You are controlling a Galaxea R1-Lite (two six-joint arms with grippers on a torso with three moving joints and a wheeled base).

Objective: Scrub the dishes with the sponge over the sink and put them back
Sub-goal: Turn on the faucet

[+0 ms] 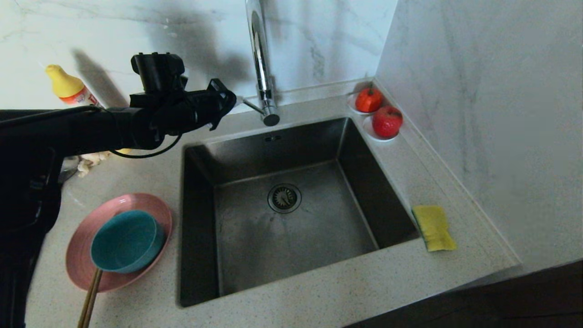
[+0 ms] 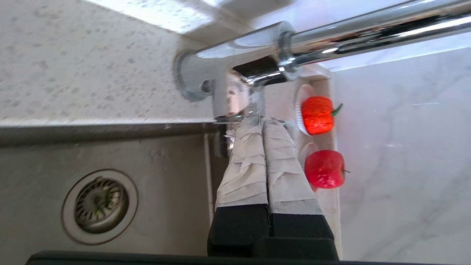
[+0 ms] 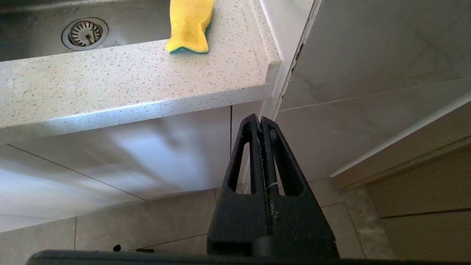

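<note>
The sink (image 1: 291, 237) is brushed stainless steel, dull and faintly streaked, while the tap (image 2: 279, 48) is mirror-bright chrome. The countertop (image 1: 319, 291) looks like speckled matt stone; the wall (image 1: 492, 114) is smooth veined marble. At 8 o'clock of the drain, the pink plate (image 1: 86, 232) and teal bowl (image 1: 127, 241) seem matt plastic, the 2 chopsticks (image 1: 89, 298) wood. The sponge (image 3: 189, 24) is porous foam. The left gripper (image 2: 263, 123) has fingers (image 2: 244, 165) wrapped in wrinkled whitish tape

We see the teal-blue bowl (image 1: 127, 240) sitting upright on the pink plate (image 1: 91, 228) left of the empty steel sink (image 1: 282, 218), wooden chopsticks (image 1: 90, 297) jutting out from under the bowl's near edge, and the yellow sponge (image 1: 433, 228) flat on the right counter.
</note>
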